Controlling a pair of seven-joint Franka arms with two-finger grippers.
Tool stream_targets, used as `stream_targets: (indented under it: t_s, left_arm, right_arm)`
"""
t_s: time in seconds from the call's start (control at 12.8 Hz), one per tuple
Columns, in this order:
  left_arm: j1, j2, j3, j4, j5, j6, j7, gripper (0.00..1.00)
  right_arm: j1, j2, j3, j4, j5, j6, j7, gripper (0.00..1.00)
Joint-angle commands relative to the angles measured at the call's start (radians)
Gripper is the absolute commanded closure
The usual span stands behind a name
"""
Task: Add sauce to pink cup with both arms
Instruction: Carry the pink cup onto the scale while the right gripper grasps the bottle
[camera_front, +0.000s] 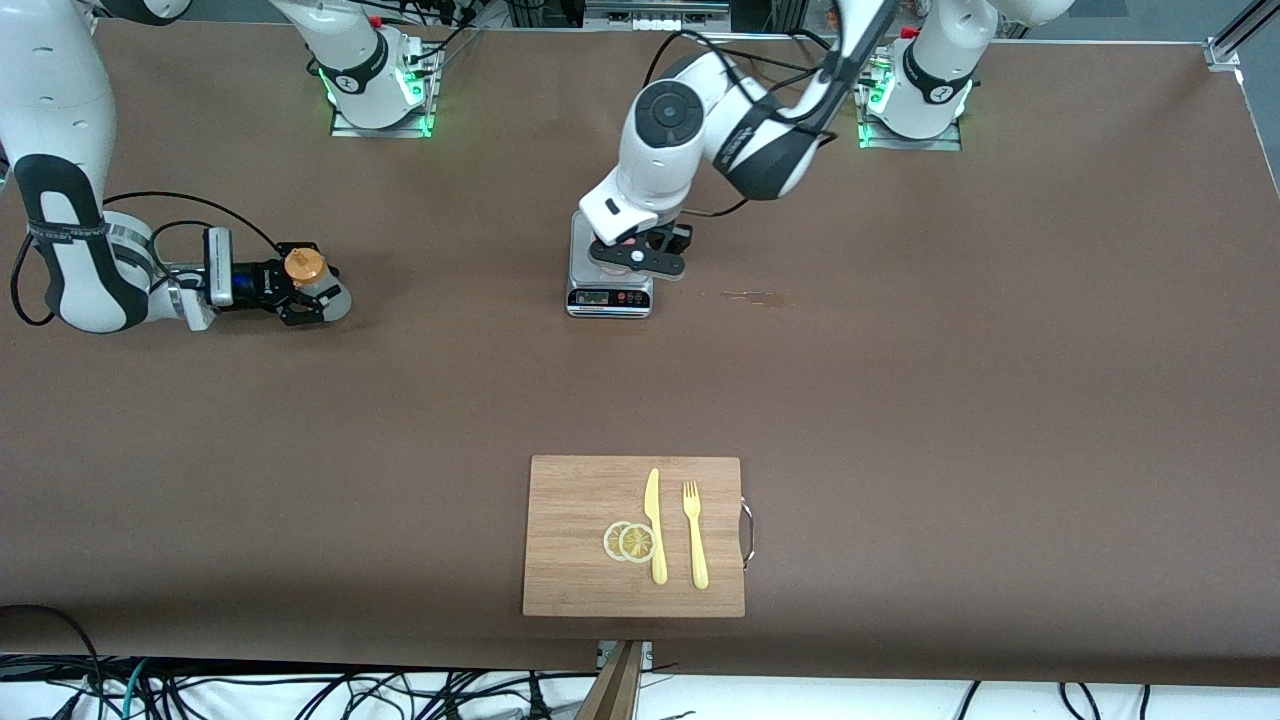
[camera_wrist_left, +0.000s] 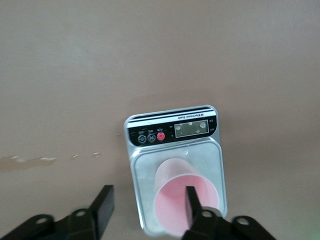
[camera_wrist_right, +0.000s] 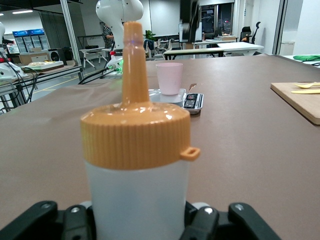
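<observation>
The pink cup (camera_wrist_left: 170, 197) stands upright on the grey kitchen scale (camera_front: 608, 297) near the middle of the table. My left gripper (camera_wrist_left: 147, 194) hangs open just above it. One finger (camera_wrist_left: 192, 200) is over the cup's mouth and the other is off to the side over the table, neither touching the cup. The sauce (camera_wrist_right: 135, 200), a whitish squeeze bottle with an orange nozzle cap (camera_front: 305, 265), stands upright at the right arm's end of the table. My right gripper (camera_front: 302, 286) is closing on its body, low to the table. The cup (camera_wrist_right: 169, 77) also shows in the right wrist view.
A wooden cutting board (camera_front: 570, 580) lies nearer the front camera, holding a yellow knife (camera_front: 655, 525), a yellow fork (camera_front: 695, 535) and two lemon slices (camera_front: 630, 541). A small wet smear (camera_front: 757, 297) marks the table beside the scale, toward the left arm's end.
</observation>
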Motion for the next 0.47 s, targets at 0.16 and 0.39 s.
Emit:
stream_targets:
  t_s: [0.16,0.39]
  left_arm:
    - [0.166,-0.086,0.013,0.172,-0.009,-0.293,0.006,0.0]
    - [0.33,-0.163,0.022,0.178,-0.006,-0.408,0.23,0.0]
  right_arm:
    - [0.048,-0.067,0.019,0.014,0.014,-0.003,-0.027,0.83]
    - [0.149,-0.194,0.014,0.014,-0.006,0.123,0.152,0.83]
